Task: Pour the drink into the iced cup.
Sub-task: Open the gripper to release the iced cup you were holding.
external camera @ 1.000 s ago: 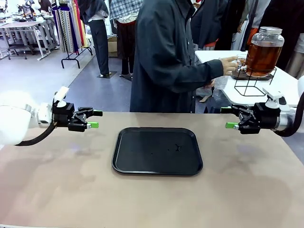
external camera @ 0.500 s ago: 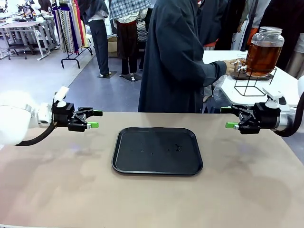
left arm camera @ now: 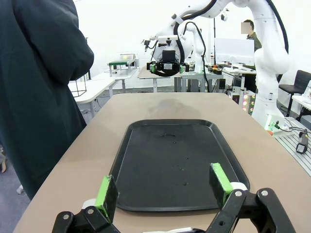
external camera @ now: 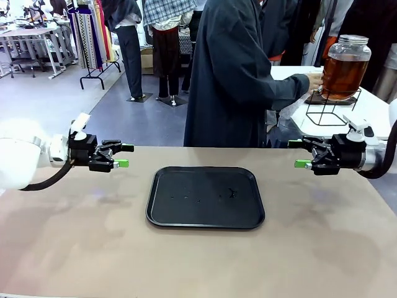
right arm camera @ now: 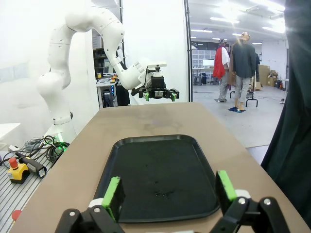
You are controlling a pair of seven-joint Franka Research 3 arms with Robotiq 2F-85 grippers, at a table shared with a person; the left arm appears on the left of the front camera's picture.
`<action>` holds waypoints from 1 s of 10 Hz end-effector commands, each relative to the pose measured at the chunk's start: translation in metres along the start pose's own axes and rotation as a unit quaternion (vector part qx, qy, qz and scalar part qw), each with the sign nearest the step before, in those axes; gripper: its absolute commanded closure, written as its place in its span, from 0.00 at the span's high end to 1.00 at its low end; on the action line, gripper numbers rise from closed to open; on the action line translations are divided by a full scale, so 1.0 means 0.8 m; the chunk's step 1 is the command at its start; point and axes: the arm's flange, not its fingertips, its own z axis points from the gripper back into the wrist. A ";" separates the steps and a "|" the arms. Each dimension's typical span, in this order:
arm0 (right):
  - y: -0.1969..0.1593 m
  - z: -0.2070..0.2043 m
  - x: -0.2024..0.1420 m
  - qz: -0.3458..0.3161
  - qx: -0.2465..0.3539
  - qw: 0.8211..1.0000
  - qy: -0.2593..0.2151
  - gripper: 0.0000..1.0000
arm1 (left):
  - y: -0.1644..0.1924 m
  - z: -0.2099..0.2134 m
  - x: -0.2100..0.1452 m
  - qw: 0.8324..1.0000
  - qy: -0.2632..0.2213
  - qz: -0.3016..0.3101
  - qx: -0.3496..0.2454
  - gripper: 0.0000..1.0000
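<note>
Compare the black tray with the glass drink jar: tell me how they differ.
The black tray lies flat and opaque on the brown table between the grippers; the jar stands tall, clear, holding amber drink. The tray rests untouched; the person's hand is at the jar, raised on a wire stand.

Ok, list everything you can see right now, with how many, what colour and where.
tray: one, black, middle of the tan table, nothing on it
drink dispenser jar: one, clear glass with metal lid, amber-brown drink inside, on a black wire stand on the white side table behind
person: one, dark coat, at the far side, hand at the jar's base
left gripper: black with green pads, open, above the table left of the tray
right gripper: black with green pads, open, right of the tray
</note>
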 end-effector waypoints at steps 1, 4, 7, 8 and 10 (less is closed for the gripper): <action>0.000 -0.002 0.005 0.004 0.001 1.000 0.000 1.00 | -0.002 0.001 0.002 1.000 0.000 -0.001 0.001 1.00; 0.000 -0.002 0.005 0.004 0.001 1.000 0.000 1.00 | -0.002 0.001 0.002 1.000 0.000 -0.001 0.001 1.00; 0.000 -0.002 0.005 0.004 0.001 1.000 0.000 1.00 | -0.002 0.001 0.002 1.000 0.000 -0.001 0.001 1.00; 0.000 -0.002 0.005 0.004 0.001 1.000 0.000 1.00 | -0.002 0.001 0.002 1.000 0.000 -0.001 0.001 1.00; 0.000 -0.002 0.005 0.004 0.001 1.000 0.000 1.00 | -0.002 0.001 0.002 1.000 0.000 -0.001 0.001 1.00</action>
